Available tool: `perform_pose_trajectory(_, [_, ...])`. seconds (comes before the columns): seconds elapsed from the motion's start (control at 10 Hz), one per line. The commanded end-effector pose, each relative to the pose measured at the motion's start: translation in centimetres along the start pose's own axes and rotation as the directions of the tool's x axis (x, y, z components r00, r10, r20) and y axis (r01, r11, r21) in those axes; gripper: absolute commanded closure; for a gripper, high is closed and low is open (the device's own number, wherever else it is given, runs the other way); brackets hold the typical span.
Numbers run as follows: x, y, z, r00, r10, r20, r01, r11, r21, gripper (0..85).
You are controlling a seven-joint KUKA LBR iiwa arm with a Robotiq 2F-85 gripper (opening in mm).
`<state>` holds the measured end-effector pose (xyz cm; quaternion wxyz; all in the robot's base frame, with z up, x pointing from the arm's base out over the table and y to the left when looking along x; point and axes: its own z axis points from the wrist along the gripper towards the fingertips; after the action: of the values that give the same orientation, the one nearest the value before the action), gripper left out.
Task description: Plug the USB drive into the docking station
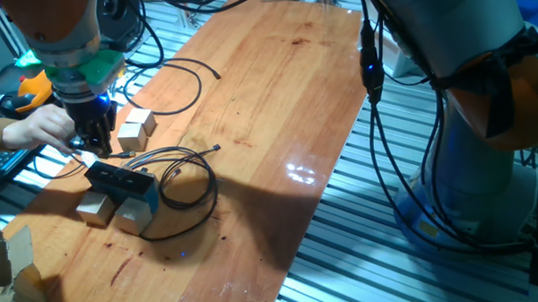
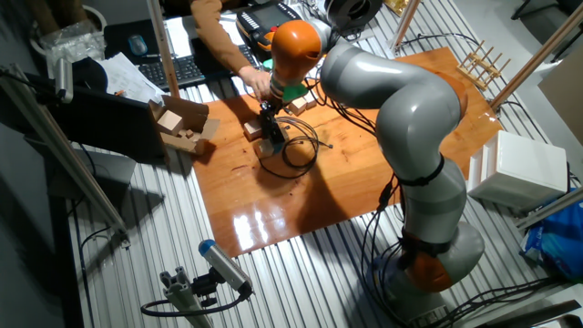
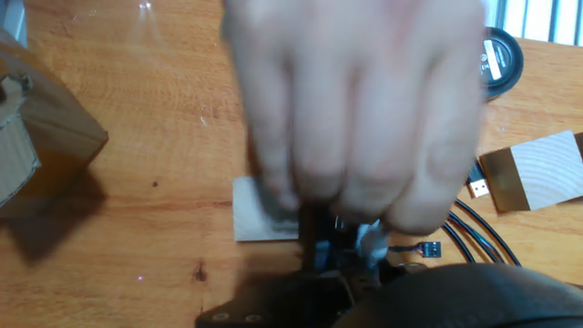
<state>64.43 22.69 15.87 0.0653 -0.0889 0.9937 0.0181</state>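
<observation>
Wooden desk (image 1: 276, 97), striped metal floor around it. Someone's hand (image 1: 37, 129) reaches in at the gripper (image 1: 91, 139), which hangs just above the docking station (image 1: 119, 180) propped on pale wooden cubes (image 1: 114, 210) near the desk's corner. I cannot tell whether the gripper is clenched. Insertion looks imminent; the hand should clear first. Cables (image 1: 185, 185) crowd one side.

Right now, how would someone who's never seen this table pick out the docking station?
Look at the near left end of the wooden table, just below the gripper. The docking station is the flat, dark box lying there with thin black cables looping off it. Its neighbours, the wooden cubes, are pale and chunky.
</observation>
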Motion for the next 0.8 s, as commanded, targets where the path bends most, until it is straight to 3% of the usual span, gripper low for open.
perform_pose_trajectory(0.0, [-0.01, -0.05, 0.03, 1.000, 0.001, 0.000, -0.001, 1.000, 0.002, 51.0])
perform_pose_trajectory(0.4, [0.17, 0.09, 0.10, 1.000, 0.009, 0.008, -0.009, 1.000, 0.005, 51.0])
perform_pose_trajectory(0.7, [0.26, 0.13, 0.34, 1.000, 0.005, -0.001, -0.005, 1.000, 0.011, 51.0])
